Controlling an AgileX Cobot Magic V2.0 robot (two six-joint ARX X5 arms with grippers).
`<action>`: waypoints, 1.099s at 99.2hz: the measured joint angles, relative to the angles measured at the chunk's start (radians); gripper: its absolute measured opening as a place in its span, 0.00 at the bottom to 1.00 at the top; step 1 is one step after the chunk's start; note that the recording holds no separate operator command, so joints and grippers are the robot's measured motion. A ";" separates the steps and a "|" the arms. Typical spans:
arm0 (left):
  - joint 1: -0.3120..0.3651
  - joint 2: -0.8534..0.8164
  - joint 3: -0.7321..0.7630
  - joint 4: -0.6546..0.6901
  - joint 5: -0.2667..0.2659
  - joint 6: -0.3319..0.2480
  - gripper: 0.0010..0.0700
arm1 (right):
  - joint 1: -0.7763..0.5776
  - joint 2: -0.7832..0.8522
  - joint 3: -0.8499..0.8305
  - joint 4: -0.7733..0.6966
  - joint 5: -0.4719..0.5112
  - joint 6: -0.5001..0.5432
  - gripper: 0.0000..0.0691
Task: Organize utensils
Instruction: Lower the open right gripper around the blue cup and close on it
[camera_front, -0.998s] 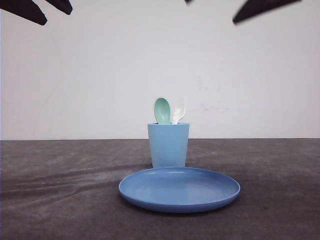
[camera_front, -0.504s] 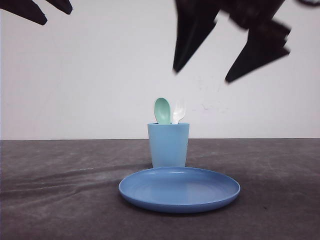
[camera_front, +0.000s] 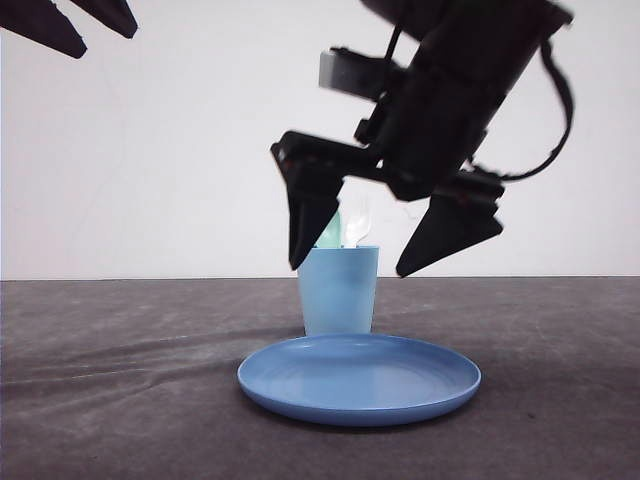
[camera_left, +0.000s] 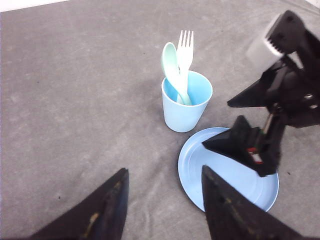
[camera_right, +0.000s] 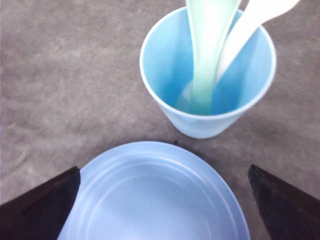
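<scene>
Light blue cup (camera_front: 338, 290) upright just behind blue plate (camera_front: 359, 379).

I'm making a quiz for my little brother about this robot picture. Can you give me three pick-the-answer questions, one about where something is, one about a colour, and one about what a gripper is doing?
1. Where are the fork and spoon?
A. Lying on the plate
B. Standing in the cup
C. Held by a gripper

2. What colour is the spoon?
A. Red
B. Black
C. Pale mint green

3. How is the right gripper?
A. Open and empty
B. Shut on the fork
C. Shut on the cup

Answers:
1. B, since both handles go down into the light blue cup and the plate has nothing on it.
2. C, as the left wrist view shows it pale green next to the white fork.
3. A, because its fingers are spread wide apart above the plate with nothing between them.
</scene>
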 joint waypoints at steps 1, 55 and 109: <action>0.000 0.000 0.000 0.000 0.000 0.000 0.38 | 0.000 0.004 0.000 0.005 0.000 0.002 0.98; 0.000 0.000 0.000 0.000 0.000 0.000 0.38 | -0.047 0.096 0.000 0.109 0.000 0.042 0.98; 0.000 0.000 0.000 0.000 0.000 0.000 0.38 | -0.066 0.154 0.001 0.160 -0.030 0.049 0.98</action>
